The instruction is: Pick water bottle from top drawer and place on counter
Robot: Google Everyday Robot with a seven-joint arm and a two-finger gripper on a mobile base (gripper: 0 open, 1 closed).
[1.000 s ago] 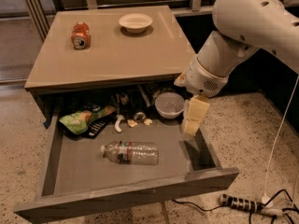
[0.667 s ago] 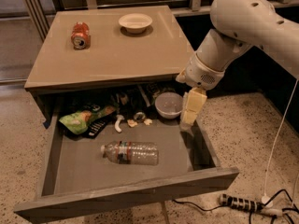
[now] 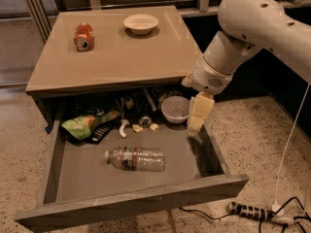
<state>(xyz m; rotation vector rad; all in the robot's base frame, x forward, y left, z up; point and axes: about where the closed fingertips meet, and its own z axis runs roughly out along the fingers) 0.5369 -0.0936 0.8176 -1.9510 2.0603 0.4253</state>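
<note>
The water bottle (image 3: 136,159) lies on its side in the middle of the open top drawer (image 3: 131,205), cap pointing left. The drawer is pulled out below the counter (image 3: 116,57). My gripper (image 3: 196,125) hangs from the white arm over the drawer's right side, next to the right wall, to the right of the bottle and apart from it. It holds nothing that I can see.
An orange soda can (image 3: 83,37) and a white bowl (image 3: 141,23) sit on the counter. In the drawer's back are a green chip bag (image 3: 87,123), a second bowl (image 3: 175,109) and small bits. A power strip (image 3: 252,211) and cables lie on the floor at right.
The arm and gripper have shifted slightly left over the drawer's right side. The bottle has not moved.
</note>
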